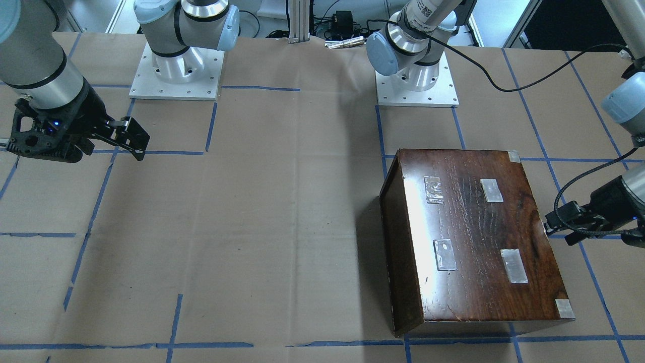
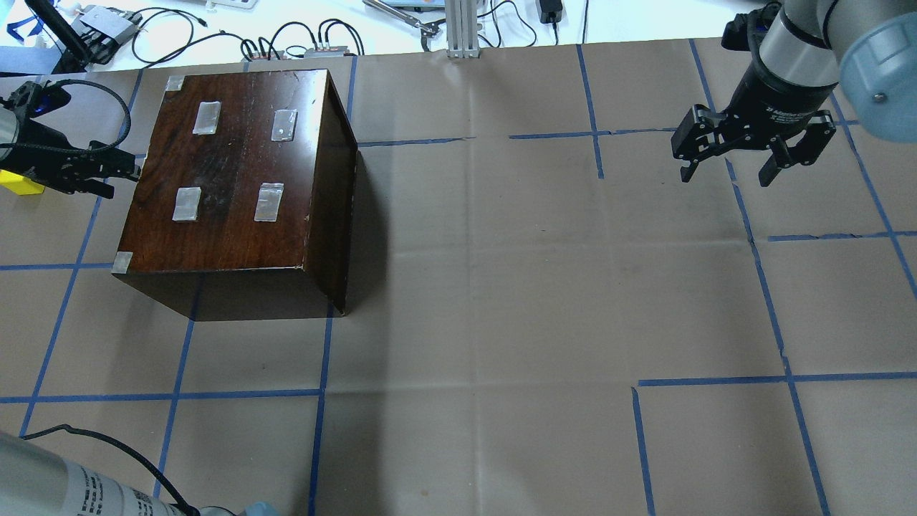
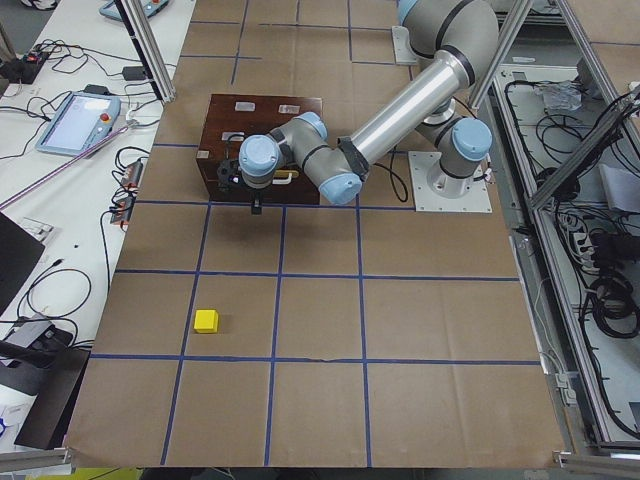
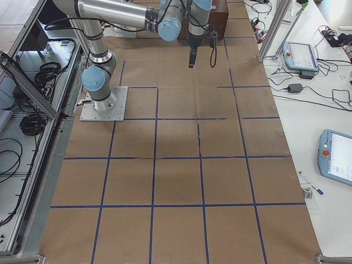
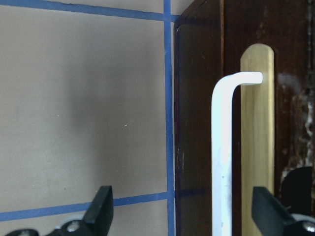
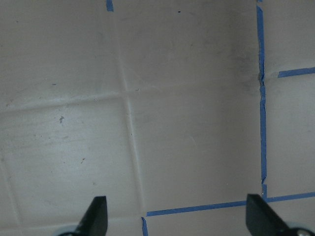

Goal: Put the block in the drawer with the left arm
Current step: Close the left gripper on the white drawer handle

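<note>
Nearest the left end of the table: the block, flat on the surface inside a square of blue tape, untouched, well apart from the cabinet and from both grippers. Looks rigid, light and sharp-edged. Likely easy to pinch across two opposite flat faces, taken from above and centred so as not to twist out. Possibly a little slick, so worth a square, full-pad hold rather than a grip on a corner.

Further in: the left gripper, pointing steeply down at the cabinet's front, jaws spread wide and holding nothing. Between the two fingers, seen from the wrist, a white bent handle. Just behind it, a pale wooden strip with a rounded end, judged to be part of the drawer, shut into the dark body. Cannot tell whether either finger touches the handle. Judged step: getting the drawer open first, with the block to be fetched afterwards.

Beyond that: the cabinet itself, dark and glossy, with six tape patches on top.

Farthest: the right gripper, well apart at the table's other side, hanging above bare surface, jaws wide apart, empty.
</note>
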`<state>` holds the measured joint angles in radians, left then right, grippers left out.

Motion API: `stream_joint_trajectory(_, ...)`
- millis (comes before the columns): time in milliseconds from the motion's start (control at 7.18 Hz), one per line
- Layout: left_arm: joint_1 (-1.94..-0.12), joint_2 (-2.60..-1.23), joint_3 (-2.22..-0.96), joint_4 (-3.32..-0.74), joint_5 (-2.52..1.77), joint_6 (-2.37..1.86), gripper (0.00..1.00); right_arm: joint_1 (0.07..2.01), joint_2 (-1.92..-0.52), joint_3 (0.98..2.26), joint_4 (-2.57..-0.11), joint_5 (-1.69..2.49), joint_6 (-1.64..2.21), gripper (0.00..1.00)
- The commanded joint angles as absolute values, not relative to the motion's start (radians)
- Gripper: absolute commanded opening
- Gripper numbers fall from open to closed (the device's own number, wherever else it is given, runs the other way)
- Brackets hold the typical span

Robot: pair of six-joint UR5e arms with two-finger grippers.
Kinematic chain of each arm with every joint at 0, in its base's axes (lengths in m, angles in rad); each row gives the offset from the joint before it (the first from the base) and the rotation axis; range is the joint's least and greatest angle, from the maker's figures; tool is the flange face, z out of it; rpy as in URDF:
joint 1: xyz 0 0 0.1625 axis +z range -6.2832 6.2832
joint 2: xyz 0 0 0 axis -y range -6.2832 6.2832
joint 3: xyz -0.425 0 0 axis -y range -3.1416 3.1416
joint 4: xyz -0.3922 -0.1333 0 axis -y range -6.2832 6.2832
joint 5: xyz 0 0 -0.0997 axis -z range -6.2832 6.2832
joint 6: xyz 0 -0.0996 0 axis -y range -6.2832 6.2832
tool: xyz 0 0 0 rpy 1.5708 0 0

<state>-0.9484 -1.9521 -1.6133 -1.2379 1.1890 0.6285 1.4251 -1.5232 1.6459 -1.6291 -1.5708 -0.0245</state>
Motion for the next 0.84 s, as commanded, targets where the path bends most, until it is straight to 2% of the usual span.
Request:
stream_joint_trajectory(0, -0.948, -1.956, -1.614, -1.239, 1.192, 0.629, 0.99, 1.425, -1.522, 1.646, -1.629, -1.571, -0.025, 1.00)
stream_joint_trajectory(696, -0.943, -1.971, -1.611, -1.238, 1.198, 0.630, 0.99, 1.425, -1.523, 1.646, -1.629, -1.571, -0.025, 1.00)
